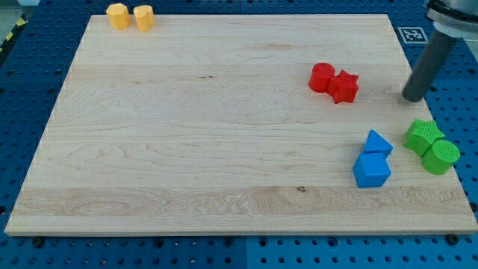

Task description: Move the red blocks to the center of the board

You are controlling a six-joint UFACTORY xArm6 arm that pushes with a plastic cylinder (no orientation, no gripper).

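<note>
My tip (412, 97) rests on the worktop (187, 149) near its right edge, and the one thing the coming push turns on is that both red blocks lie to its left, almost level with it and only a touch farther up the view. The red cylinder (322, 77) and the red star-shaped block (344, 87) sit touching each other in the far right part of the board, the star on the side nearer my tip and the cylinder just beyond it to the left. A bare strip of wood separates my tip from the star. The pair's long axis runs roughly left to right, tilted slightly, so it points close to my tip. The board's centre lies farther left and somewhat nearer the view's bottom than the pair, so I judge a push leftward and a little downward would carry both together, star driving cylinder. There is no gripper here to be apart or together, only the rod. The green star-shaped block (423, 136) and green cylinder (441, 157) sit below my tip, clear of that line.
</note>
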